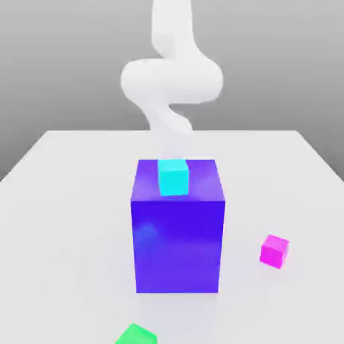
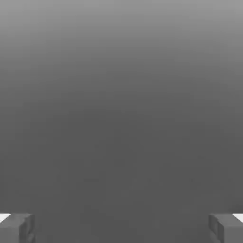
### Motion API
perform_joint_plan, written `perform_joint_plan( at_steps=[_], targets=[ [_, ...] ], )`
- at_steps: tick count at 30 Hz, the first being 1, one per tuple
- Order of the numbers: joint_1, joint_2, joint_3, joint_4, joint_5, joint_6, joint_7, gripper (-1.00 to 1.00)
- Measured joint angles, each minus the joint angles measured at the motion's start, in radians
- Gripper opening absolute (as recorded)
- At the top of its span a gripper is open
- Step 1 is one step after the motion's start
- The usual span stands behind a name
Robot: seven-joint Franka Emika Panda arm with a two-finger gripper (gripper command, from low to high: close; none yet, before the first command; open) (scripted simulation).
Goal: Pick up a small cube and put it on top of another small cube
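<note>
In the exterior view my arm [image 1: 171, 80] rises behind the big blue block [image 1: 178, 228], which stands mid-counter [image 1: 60, 195]. A small cyan cube [image 1: 173, 177] rests on top of that block, near its front edge. A magenta cube [image 1: 274, 250] lies on the counter off to the block's side, well apart, and a green cube [image 1: 136, 334] sits in front of the block. No small cube is stacked on another, so I judge everything is left to do. In the hand view my pincer [image 2: 121, 228] stands wide open, its fingertips [image 2: 19, 227] far apart and holding nothing.
</note>
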Motion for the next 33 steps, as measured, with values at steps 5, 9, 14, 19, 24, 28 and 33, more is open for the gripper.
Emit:
perform_joint_plan(
  at_steps=[5,9,14,19,24,28,33],
  targets=[
    [0.083,0.186,0.07,-0.123,-0.01,0.128,-0.063,0.0],
    [0.15,0.332,0.123,-0.218,-0.017,0.228,-0.112,0.0],
    [0.235,0.526,0.195,-0.342,-0.024,0.36,-0.178,0.0],
    [0.325,0.709,0.266,-0.463,-0.026,0.486,-0.245,0.0],
    [0.411,0.891,0.168,-0.457,-0.176,0.623,-0.148,0.0],
    [0.517,0.997,0.048,-0.437,-0.234,0.709,-0.104,-1.0],
    [0.533,1.014,0.029,-0.433,-0.245,0.723,-0.095,-1.0]
  ],
)
